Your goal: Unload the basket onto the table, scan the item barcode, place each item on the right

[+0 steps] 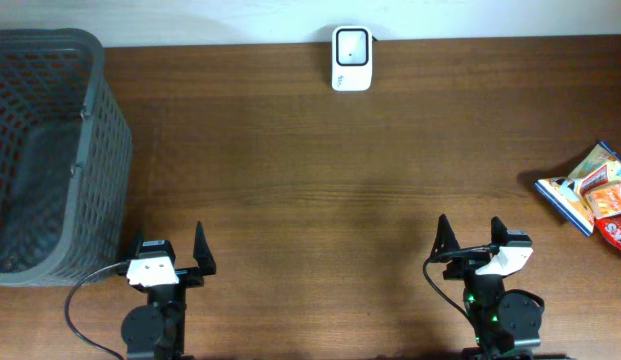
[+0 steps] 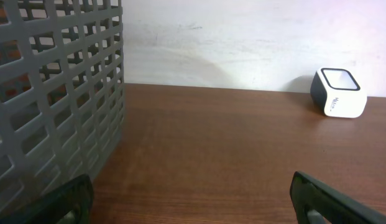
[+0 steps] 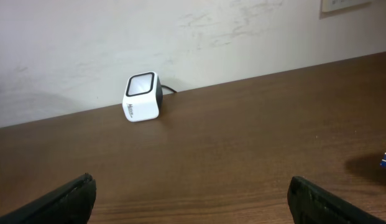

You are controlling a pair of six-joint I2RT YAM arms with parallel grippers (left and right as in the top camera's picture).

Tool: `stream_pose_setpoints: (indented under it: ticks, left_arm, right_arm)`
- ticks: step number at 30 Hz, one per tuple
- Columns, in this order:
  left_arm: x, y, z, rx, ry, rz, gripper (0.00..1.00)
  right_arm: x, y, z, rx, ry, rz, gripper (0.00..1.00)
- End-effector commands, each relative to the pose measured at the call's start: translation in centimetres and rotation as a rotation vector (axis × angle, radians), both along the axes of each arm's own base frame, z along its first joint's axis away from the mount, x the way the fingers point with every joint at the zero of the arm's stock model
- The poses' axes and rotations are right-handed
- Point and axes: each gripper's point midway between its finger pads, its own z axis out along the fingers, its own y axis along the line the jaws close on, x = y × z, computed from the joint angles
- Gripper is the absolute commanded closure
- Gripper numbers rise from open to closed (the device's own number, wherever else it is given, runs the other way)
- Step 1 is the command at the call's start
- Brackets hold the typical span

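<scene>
Left claw [image 1: 170, 246] and right claw [image 1: 470, 228] are sitting well above the counter [image 1: 290, 200], arms folded back, jaws spread wide and gripping nothing. Far ahead between them, the scanner [image 1: 351, 58] is standing. Snack packets [image 1: 590, 192] are lying well off the right claw's right side, cut off by the frame edge, their labels unreadable.

Soft even light, faint shadows, pics mostly sharp.

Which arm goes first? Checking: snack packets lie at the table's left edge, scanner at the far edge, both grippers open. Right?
No: the overhead view shows the snack packets at the table's right edge. The scanner is at the far edge; left gripper and right gripper are open.
</scene>
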Motion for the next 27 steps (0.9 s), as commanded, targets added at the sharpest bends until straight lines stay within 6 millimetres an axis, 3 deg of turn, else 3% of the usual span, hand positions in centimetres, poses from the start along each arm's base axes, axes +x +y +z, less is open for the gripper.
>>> stream_pose_setpoints:
  ticks: [1,4,9,13,27]
  left_arm:
    - [-0.03,-0.01,-0.07,0.022,0.003,-0.004,0.01]
    - [-0.03,-0.01,-0.09,0.022,0.003,-0.004,0.01]
    - [-0.03,-0.01,-0.09,0.022,0.003,-0.004,0.01]
    - [-0.03,-0.01,-0.09,0.022,0.003,-0.004,0.01]
    - [-0.03,-0.01,-0.07,0.022,0.003,-0.004,0.01]
  right_arm:
    - [0.0,-0.34,-0.34,-0.012,0.005,-0.017,0.02]
    - [0.0,-0.84,-0.31,-0.033,0.004,-0.044,0.02]
    - [-0.01,-0.23,-0.42,-0.252,0.005,0.007,0.02]
    - [-0.01,-0.25,-0.42,-0.325,0.004,0.012,0.02]
    - [-0.01,-0.23,-0.43,-0.322,0.004,0.013,0.02]
